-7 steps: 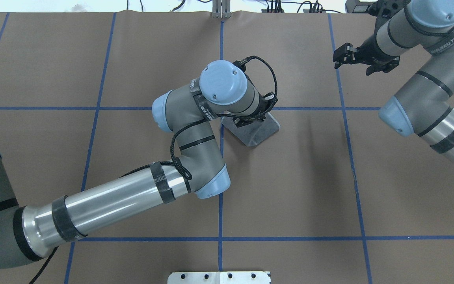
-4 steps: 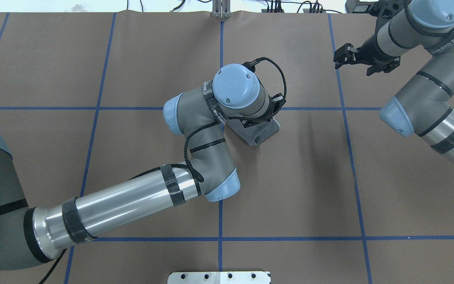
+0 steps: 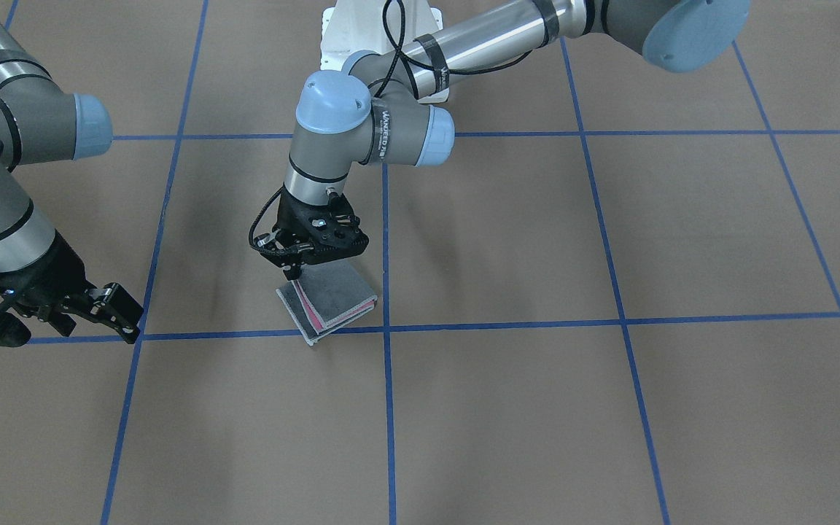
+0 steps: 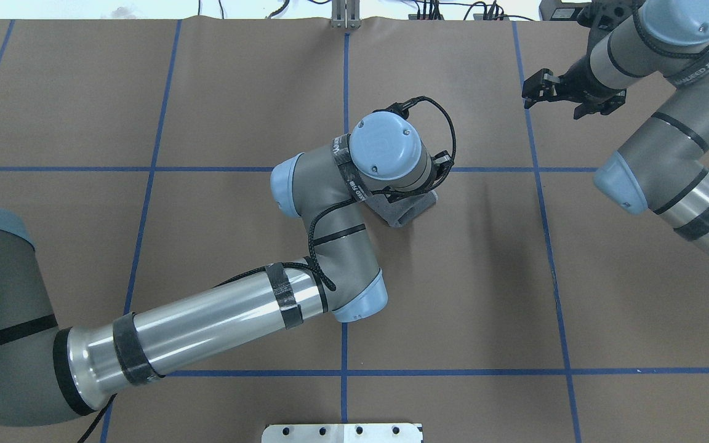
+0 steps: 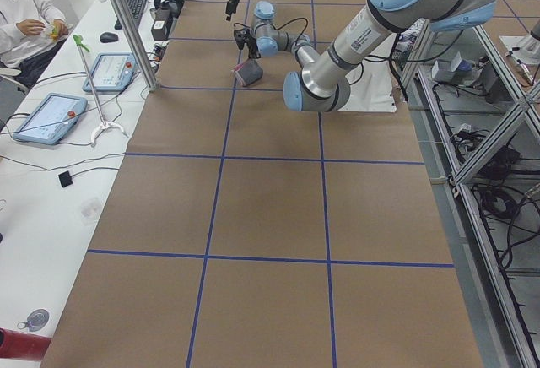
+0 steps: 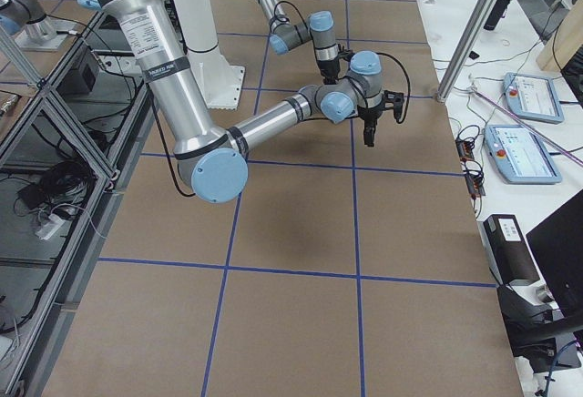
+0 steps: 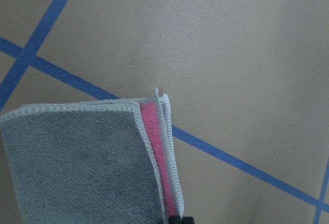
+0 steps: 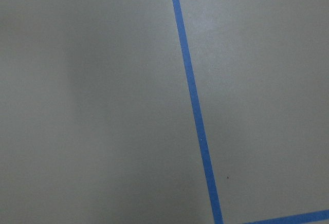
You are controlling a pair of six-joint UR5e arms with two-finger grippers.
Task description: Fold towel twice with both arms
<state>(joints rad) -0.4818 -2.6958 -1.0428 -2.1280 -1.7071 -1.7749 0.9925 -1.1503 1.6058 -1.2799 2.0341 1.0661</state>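
The towel [image 3: 332,300] is seen twice folded on the surface [image 3: 537,408], its edge pinched by the left hand [image 3: 293,275]; the right hand [image 3: 63,327] is held spread, well apart. Only release is judged left.

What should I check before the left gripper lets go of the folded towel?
1. Second fold done: ok. The towel lies as a small layered stack, grey face up.
2. Edges aligned: not ok. A pink strip shows between the stitched borders in the left wrist view.
3. Left gripper grip: ok, shut on the towel's corner.
4. Held corner down on the table: cannot tell.
5. Right gripper clear: ok, open, well apart from the towel.
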